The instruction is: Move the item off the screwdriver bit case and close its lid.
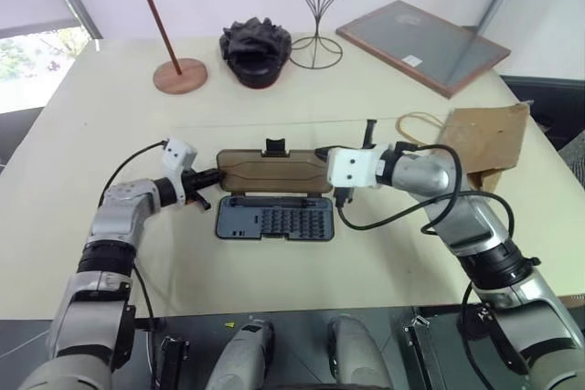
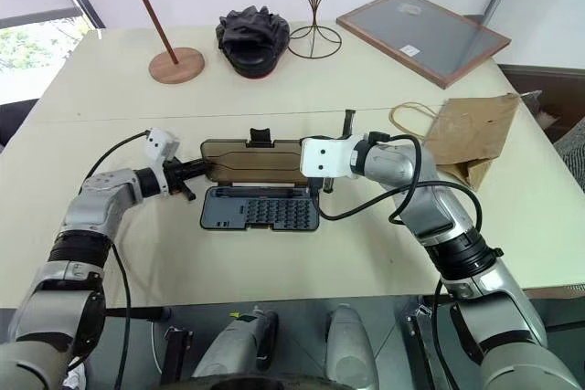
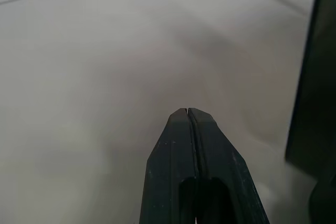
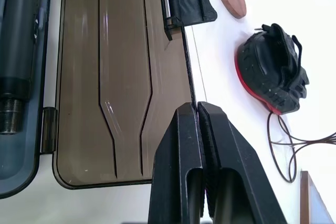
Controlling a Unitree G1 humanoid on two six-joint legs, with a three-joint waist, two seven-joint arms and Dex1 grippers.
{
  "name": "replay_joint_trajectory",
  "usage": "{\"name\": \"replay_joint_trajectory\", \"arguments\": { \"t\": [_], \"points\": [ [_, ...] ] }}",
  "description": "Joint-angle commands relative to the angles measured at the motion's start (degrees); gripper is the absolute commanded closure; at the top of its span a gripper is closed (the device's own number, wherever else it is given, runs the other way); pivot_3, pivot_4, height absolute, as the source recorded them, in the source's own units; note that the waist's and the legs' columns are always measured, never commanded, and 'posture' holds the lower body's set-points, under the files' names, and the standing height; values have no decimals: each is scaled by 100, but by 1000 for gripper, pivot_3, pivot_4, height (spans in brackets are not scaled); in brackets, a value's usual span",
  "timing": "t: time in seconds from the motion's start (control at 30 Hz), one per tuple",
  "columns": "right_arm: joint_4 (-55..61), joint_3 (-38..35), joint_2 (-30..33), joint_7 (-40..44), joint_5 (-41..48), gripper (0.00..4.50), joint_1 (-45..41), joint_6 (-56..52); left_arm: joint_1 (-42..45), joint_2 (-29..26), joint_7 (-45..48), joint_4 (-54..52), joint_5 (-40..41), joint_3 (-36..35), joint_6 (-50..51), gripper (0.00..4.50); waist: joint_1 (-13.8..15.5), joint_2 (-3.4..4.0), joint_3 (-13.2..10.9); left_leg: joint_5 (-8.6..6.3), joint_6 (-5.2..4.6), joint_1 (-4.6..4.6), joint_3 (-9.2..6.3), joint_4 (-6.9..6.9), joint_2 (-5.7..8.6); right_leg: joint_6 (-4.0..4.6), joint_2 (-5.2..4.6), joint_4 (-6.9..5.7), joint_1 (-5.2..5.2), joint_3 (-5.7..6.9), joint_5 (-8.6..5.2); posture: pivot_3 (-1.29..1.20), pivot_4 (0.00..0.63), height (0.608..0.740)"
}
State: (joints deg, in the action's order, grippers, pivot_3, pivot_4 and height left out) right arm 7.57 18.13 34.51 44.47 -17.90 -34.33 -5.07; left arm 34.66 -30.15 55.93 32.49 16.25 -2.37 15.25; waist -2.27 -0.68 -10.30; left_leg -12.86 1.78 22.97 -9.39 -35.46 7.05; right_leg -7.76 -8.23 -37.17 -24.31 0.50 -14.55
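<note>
The bit case (image 1: 274, 219) sits open mid-table, its brown lid (image 1: 272, 172) flat on the far side. The paper bag (image 1: 483, 142) lies off to the right, well clear. Left gripper (image 1: 212, 179) is pinched shut at the lid's left end, right gripper (image 4: 198, 109) shut empty at its right end.

Right end of the lid (image 1: 272, 171) behind the right pincer (image 1: 322, 153); bits too small.
</note>
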Motion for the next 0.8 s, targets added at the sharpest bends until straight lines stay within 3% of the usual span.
{"name": "replay_joint_trajectory", "arguments": {
  "t": [0.03,0.5,0.6,0.8],
  "points": [
    [333,-80,-22,14,0,4482,-7,-17,185,6,132,-226,44,-30,-85,4500,-15,0,0,1,2,0,1,-1,0,0,0,0,0,0,0,0,150,740],
    [316,48,-73,187,-54,4482,142,-104,78,132,358,-924,159,56,171,4500,-4,-2,1,2,3,12,0,-27,0,-6,1,-3,0,0,4,0,150,740],
    [230,39,-124,142,-87,3508,86,-111,53,150,361,-1006,173,59,218,4500,-3,-2,1,0,0,12,0,-29,1,-6,1,-3,0,0,4,0,150,740],
    [244,-176,-35,308,32,438,-81,-408,-28,148,369,-1112,184,42,251,4500,5,-2,1,0,1,17,0,-39,1,-8,1,-3,1,0,5,0,150,740]
  ]
}}
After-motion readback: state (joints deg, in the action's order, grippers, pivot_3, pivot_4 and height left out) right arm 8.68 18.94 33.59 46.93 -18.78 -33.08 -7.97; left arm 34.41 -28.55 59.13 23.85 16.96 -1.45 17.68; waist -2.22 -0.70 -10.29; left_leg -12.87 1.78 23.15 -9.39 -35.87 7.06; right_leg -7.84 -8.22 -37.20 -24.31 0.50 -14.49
